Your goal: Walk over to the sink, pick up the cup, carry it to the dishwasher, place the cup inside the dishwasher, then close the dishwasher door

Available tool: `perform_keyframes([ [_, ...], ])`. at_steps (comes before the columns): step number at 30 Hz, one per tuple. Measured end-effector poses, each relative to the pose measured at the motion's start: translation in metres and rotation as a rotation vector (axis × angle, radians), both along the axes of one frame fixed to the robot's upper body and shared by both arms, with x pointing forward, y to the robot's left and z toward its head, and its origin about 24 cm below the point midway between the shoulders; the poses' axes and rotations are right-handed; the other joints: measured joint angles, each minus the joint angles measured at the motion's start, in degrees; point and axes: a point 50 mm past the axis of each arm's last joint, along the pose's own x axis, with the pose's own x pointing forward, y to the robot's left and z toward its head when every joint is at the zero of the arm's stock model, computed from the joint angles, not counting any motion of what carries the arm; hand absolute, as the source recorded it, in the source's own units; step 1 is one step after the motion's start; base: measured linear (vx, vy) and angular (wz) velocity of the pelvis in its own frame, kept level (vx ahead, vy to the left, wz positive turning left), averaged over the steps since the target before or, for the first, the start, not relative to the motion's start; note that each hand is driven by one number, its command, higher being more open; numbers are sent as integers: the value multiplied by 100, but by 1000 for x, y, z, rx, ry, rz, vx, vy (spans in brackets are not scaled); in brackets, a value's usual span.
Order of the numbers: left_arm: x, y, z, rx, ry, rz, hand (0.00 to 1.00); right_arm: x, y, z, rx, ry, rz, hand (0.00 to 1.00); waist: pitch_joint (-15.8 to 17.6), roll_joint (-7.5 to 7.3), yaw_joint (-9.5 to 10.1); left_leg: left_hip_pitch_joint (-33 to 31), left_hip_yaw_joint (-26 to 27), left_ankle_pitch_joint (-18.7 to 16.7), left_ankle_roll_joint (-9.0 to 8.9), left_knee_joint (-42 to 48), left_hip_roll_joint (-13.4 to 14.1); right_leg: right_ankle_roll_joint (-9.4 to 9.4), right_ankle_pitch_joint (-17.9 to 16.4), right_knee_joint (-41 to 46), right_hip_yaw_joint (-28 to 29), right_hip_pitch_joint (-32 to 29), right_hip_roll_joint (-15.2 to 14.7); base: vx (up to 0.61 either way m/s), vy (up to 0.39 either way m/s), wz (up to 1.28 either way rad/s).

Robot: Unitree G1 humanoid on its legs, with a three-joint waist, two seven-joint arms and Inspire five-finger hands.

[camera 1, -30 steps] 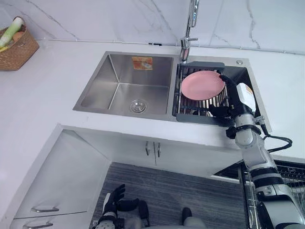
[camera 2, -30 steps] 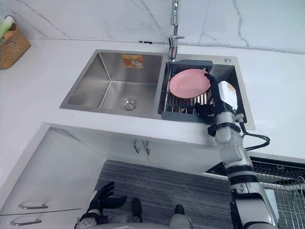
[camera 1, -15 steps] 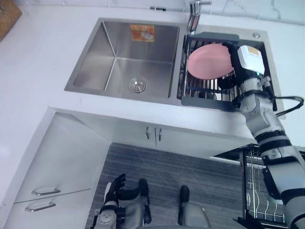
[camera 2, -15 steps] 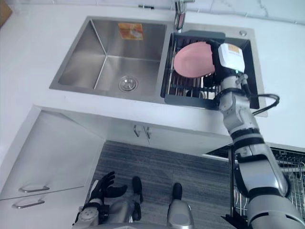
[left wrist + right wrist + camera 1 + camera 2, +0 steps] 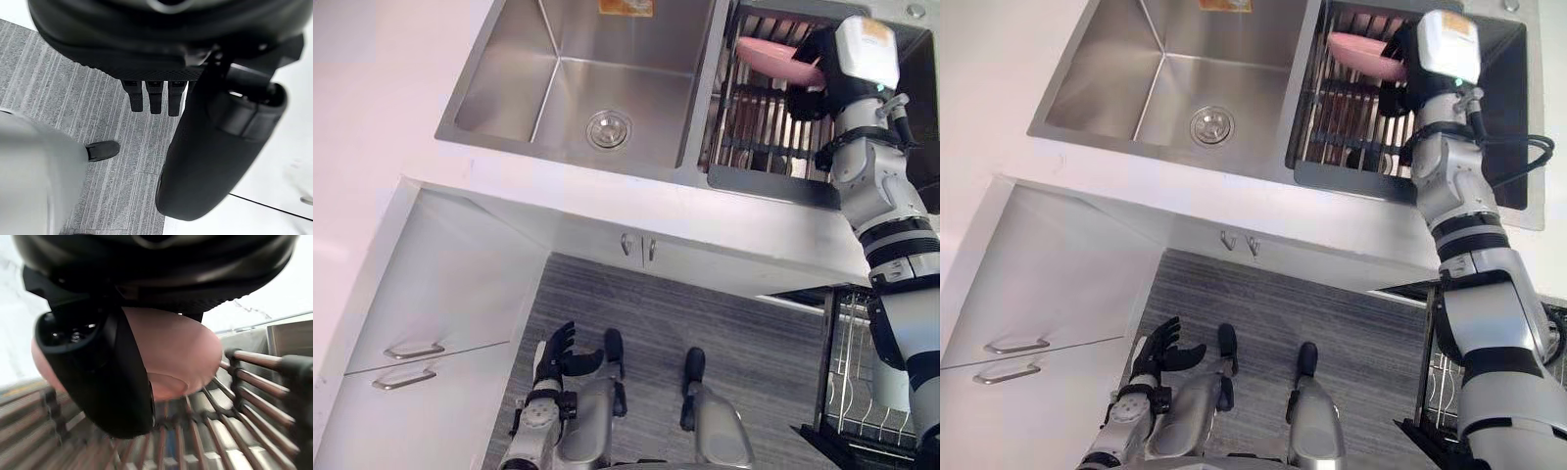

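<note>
In the left eye view, a steel sink is at the upper left. A dish rack sits in its right half, at the upper right. The right hand reaches over the rack and grips a pink plate by its edge. An open dishwasher shows at the lower right. The left hand hangs low at the bottom, fingers spread.

In the right wrist view, the thumb lies across the plate, above the rack bars.

In the left wrist view, straight fingers point at the grey floor.

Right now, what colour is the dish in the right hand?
Pink round dish, clearest in right wrist view.
</note>
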Motion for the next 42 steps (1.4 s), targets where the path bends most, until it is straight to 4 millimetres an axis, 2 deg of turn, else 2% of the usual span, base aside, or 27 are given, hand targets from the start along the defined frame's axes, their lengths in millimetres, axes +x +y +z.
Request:
perform_keyframes([
  [1,0,0,0,0,1,0,90,-1,3,2,-6,-12,14,30,0,0,-2,0,7,-7,-9,2,8,0,0,0,10,-4,8,10,-23,-8],
  [4,0,-1,0,-1,2,0,90,-22,21,4,-33,-114,130,30,2,-5,22,1,74,-124,-41,136,57,-24,-16,-1,87,14,37,45,-25,-11],
  [8,0,-3,-1,-7,9,-8,90,-54,22,-9,-23,-220,209,30,-1,-27,-42,171,174,-251,-58,193,82,-27,-19,0,286,155,47,67,-1,-15],
  [11,-3,-2,-3,10,26,-20,90,-78,11,-26,42,-256,198,30,-14,-143,-90,489,426,-422,-69,235,112,-26,-40,65,555,318,51,52,21,-47],
  [13,-9,5,-6,27,50,-7,90,-98,2,-42,120,-297,168,30,-100,-381,-233,644,700,-556,-69,281,90,19,-161,102,800,339,-5,39,19,-53],
  [16,-19,10,-14,35,104,-6,90,-125,-18,-63,172,-301,85,30,-197,-543,-447,875,1023,-735,-78,372,113,73,-216,184,1110,387,-5,40,25,-56],
  [20,-30,13,-20,43,150,-9,90,-149,-42,-87,216,-269,-38,30,-282,-657,-665,1076,1510,-1064,-99,675,226,98,-232,273,1608,396,46,39,40,-70],
  [22,-33,14,-22,44,163,-5,90,-159,-52,-102,240,-234,-97,30,-357,-661,-753,1137,1929,-1328,-133,953,338,127,-236,378,2046,265,136,7,61,-99],
  [26,-37,18,-23,44,173,17,90,-167,-59,-128,276,-140,-143,30,-426,-631,-969,1205,2553,-1679,-146,1409,548,240,-173,488,2610,35,300,3,68,-92],
  [29,-37,20,-23,45,171,26,90,-166,-68,-146,316,-70,-189,30,-448,-603,-1055,1212,2900,-1808,-145,1539,641,266,-46,489,2673,-136,357,-26,41,-73],
  [31,-37,17,-24,39,172,25,90,-163,-78,-167,385,14,-232,30,-493,-514,-1092,1213,3184,-1865,-113,1615,647,269,100,489,2625,-301,381,-23,45,-68],
  [35,-33,17,-22,38,159,20,90,-158,-85,-198,459,158,-275,30,-406,-358,-1203,1096,3277,-1985,-56,1760,669,260,268,478,2520,-482,348,-84,23,-35],
  [36,-31,15,-21,34,153,17,90,-156,-87,-202,457,191,-285,30,-344,-276,-1211,1035,3337,-2027,-68,1803,666,151,247,492,2409,-590,294,-154,58,-28],
  [37,-30,13,-21,30,149,14,90,-149,-88,-201,440,207,-277,30,-259,-188,-1190,982,3466,-2046,-45,1843,646,30,259,603,2045,-767,123,-157,77,-41],
  [39,-29,11,-22,26,153,4,90,-139,-89,-192,408,204,-250,30,-166,-46,-1188,845,3555,-2070,-9,1915,625,24,366,675,1785,-955,-36,-117,87,-27],
  [40,-25,8,-20,28,142,-14,90,-130,-89,-178,391,160,-217,30,-65,102,-1184,667,3536,-2073,-2,1956,614,22,431,641,1721,-1104,-76,-91,52,-4],
  [42,-21,7,-18,29,130,-18,90,-115,-87,-168,400,137,-195,30,25,147,-1103,548,3519,-2058,-17,1957,601,-5,547,536,1707,-1196,-75,-48,-1,-13],
])
